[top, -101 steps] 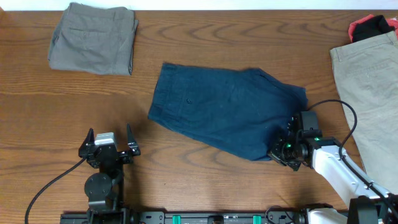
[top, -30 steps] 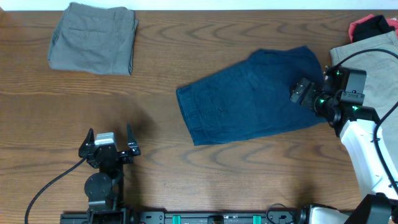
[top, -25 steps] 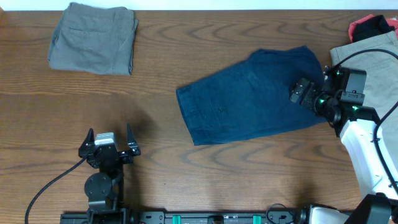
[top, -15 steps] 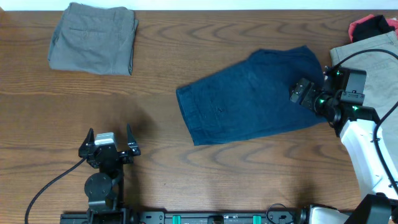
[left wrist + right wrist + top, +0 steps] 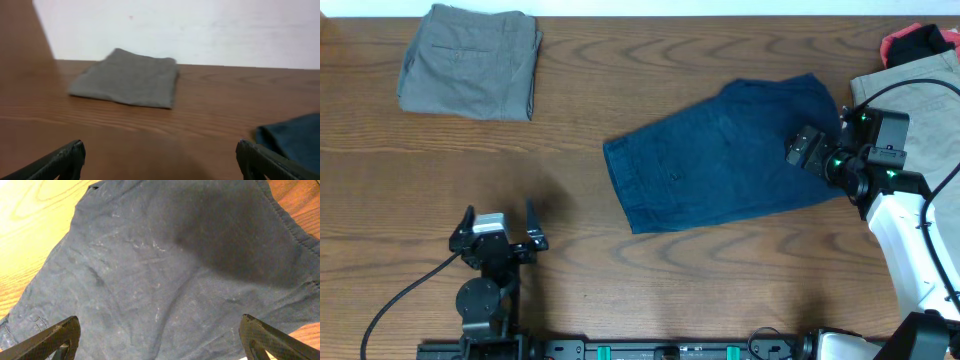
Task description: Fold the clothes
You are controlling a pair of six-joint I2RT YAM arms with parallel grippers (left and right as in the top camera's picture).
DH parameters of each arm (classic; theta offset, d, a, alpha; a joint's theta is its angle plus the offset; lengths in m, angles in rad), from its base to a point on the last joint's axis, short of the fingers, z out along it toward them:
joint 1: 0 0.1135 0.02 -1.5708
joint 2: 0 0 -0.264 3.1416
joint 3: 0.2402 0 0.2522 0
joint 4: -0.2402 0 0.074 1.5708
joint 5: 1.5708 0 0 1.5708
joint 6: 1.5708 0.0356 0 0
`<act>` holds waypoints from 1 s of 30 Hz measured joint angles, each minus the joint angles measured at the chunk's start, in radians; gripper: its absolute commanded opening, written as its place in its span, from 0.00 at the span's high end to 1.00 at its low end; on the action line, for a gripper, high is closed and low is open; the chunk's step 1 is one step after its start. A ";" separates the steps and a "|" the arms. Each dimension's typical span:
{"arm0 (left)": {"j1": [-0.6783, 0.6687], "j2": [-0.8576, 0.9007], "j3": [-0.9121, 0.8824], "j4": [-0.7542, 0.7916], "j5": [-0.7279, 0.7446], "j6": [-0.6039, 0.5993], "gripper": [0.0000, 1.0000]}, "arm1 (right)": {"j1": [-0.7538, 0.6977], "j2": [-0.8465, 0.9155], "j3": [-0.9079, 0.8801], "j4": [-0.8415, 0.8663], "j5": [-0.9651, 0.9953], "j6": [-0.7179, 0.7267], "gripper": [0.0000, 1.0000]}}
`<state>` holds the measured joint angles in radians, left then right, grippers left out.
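The dark navy shorts (image 5: 720,155) lie flat and slanted on the table, right of centre. My right gripper (image 5: 807,150) hovers over their right end, open, with nothing between its fingers. In the right wrist view the navy cloth (image 5: 175,270) fills the frame between the spread fingers of that gripper (image 5: 160,337). Near the front left, my left gripper (image 5: 500,212) is open over bare wood, far from the shorts. Its wrist view has the open left gripper (image 5: 160,160) low in frame, with a corner of the navy shorts (image 5: 292,137) at the right.
A folded grey-olive pair (image 5: 470,60) sits at the back left, also seen ahead of the left gripper as the grey-olive pair (image 5: 127,79). A beige pair (image 5: 910,130) hangs over the right edge, with a red and black garment (image 5: 920,40) behind it.
Since the earliest frame the navy shorts have moved right and turned, and the right gripper moved from their near corner to their far right end. Over the last second only the left gripper moves, slightly.
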<state>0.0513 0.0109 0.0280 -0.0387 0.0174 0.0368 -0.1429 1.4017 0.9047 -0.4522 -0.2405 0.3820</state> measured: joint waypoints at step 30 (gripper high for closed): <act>-0.041 0.667 0.541 -0.041 0.664 -0.354 0.02 | 0.000 0.000 0.004 0.000 -0.005 0.000 0.01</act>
<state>0.0101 0.6777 0.5690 -0.0795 0.6815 -0.3172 -0.1429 1.4017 0.9085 -0.4526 -0.2459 0.3820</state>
